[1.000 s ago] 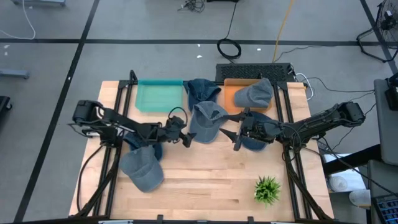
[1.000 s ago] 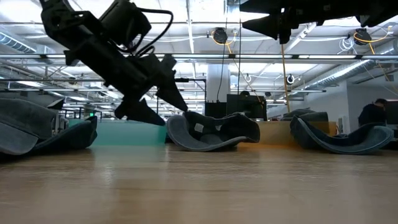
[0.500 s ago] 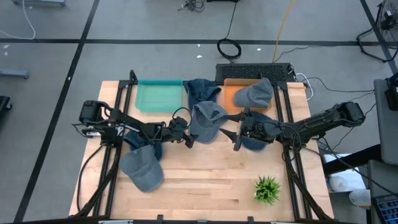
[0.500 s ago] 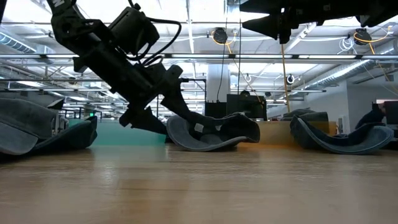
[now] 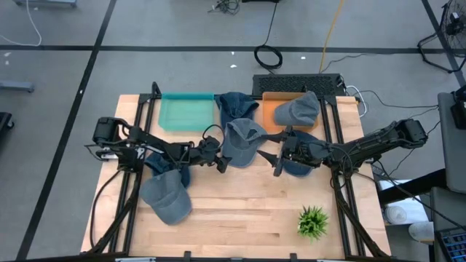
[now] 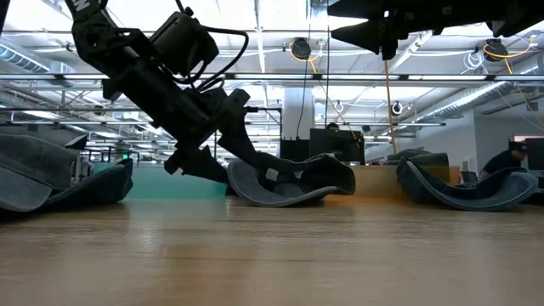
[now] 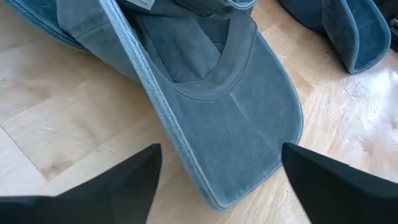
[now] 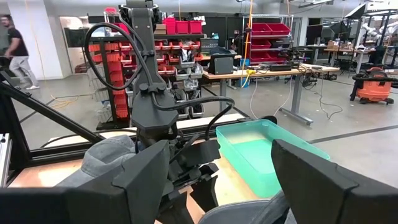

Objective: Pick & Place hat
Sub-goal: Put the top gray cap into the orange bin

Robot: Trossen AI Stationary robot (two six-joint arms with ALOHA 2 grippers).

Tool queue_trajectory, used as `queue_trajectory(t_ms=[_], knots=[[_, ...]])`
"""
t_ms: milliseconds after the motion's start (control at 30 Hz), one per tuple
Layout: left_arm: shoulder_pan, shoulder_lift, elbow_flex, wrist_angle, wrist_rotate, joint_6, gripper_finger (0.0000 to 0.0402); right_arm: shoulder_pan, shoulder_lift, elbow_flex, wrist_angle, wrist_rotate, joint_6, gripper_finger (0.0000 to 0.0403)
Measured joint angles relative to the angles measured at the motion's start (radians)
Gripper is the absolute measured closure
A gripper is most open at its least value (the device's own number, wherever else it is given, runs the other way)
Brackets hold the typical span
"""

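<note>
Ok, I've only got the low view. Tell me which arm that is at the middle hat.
Observer: The left one. From above, the left gripper sits at the left edge of the middle hat.
Operator: Say what's between its fingers.
Observer: Its wrist view shows the brim lying on the wood, with the fingers open on either side of it.
Operator: Now place the right arm for me.
Observer: From above, the right gripper is open and empty, just to the right of that same hat.
</note>
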Motion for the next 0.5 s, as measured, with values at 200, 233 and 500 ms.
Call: queue_trajectory(t_ms=[200,233,500], knots=[[0.0,0.0,0.0,0.0,0.0,0.03,0.0169,0.0,0.0,0.0,0.0,0.0,0.0,0.0133],[0.0,0.0,0.0,0.0,0.0,0.03,0.0183,0.0,0.0,0.0,0.0,0.0,0.0,0.0133],[0.0,0.0,0.0,0.0,0.007,0.061,0.0319,0.0,0.0,0.0,0.0,0.0,0.0,0.0133]])
